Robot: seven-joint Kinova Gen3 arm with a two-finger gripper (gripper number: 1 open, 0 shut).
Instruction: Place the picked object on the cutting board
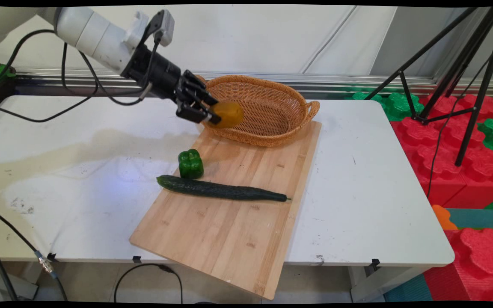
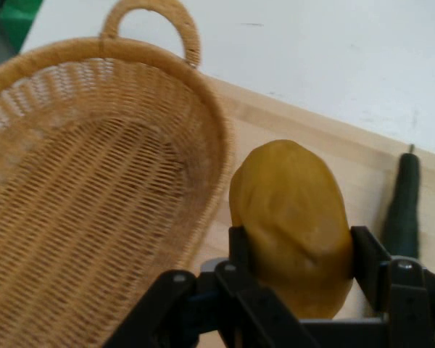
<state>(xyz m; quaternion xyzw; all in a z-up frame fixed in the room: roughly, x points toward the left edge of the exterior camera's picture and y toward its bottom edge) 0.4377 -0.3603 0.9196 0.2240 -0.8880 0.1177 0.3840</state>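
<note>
- Main view: the gripper (image 1: pixel 212 114) holds a yellow-brown potato (image 1: pixel 228 114) in the air over the near rim of the wicker basket (image 1: pixel 272 107); the jaws are clamped on the potato.
- The basket rests on the far end of the wooden cutting board (image 1: pixel 229 222). A green bell pepper (image 1: pixel 190 164) and a cucumber (image 1: pixel 223 190) lie on the board, just beside each other and well apart from the gripper.
- Handling judgement: keep the grip firm and the potato clear of the woven rim, which could catch it.
- Hand view: both fingers (image 2: pixel 366 261) press the potato (image 2: pixel 293 225) from opposite sides. The basket (image 2: pixel 87 181) appears empty.
- The cucumber (image 2: pixel 402 210) shows at the right.
- No readable writing, brand or label appears in either view.
</note>
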